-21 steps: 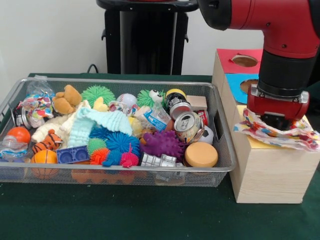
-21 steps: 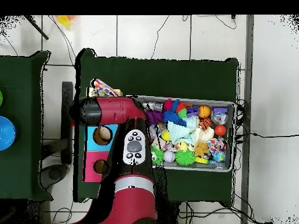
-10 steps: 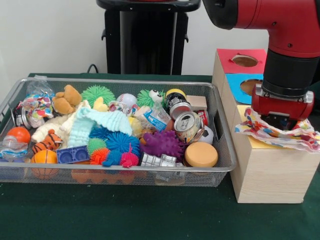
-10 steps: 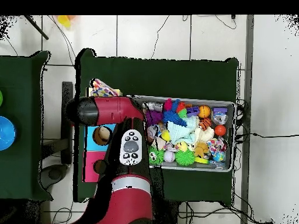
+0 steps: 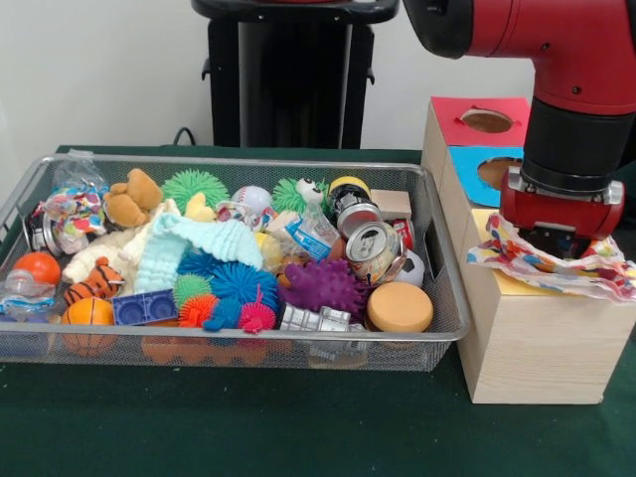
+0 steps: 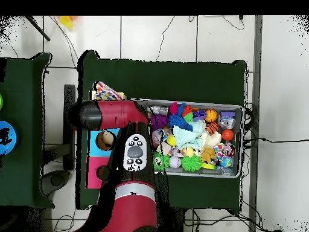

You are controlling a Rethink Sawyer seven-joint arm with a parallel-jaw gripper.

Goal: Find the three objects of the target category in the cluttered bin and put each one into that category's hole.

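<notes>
Gripper [image 5: 553, 238] sits on the cloth [image 5: 556, 266] over the box's [image 5: 527, 338] yellow section; grip hidden, cannot tell. Next: push cloth into its hole.

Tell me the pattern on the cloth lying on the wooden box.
The cloth is white with multicoloured spots, clearest in the front view.

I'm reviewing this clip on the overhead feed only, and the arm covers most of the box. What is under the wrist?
Observer: The gripper is pressed down into a patterned cloth on the wooden box.
Operator: Which panel is it over?
Observer: The yellow panel, in front of the blue and red ones. Its hole is covered.
Operator: Is the cloth inside?
Observer: No, it is spread on top, with one end hanging past the box's side.
</notes>
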